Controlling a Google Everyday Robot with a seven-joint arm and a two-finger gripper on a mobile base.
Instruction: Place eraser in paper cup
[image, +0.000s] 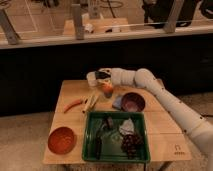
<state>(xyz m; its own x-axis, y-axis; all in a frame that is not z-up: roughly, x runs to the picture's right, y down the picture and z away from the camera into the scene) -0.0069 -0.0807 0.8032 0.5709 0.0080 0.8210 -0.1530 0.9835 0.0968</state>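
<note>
My gripper (96, 78) hovers over the back of the wooden table (165, 135), with the white arm reaching in from the right. It is shut, and a small dark block between the fingers looks like the eraser (102, 75). A small white shape right at the fingertips, by the table's back edge, appears to be the paper cup (91, 78). The gripper partly hides it, and I cannot tell whether the two touch.
An orange fruit (106, 89) lies just below the gripper. A purple bowl (133, 102) stands on a grey-blue flat thing (116, 102). There is a red pepper (73, 105), a yellowish item (91, 102), an orange bowl (61, 139), and a green tray (90, 142) holding grapes (131, 143).
</note>
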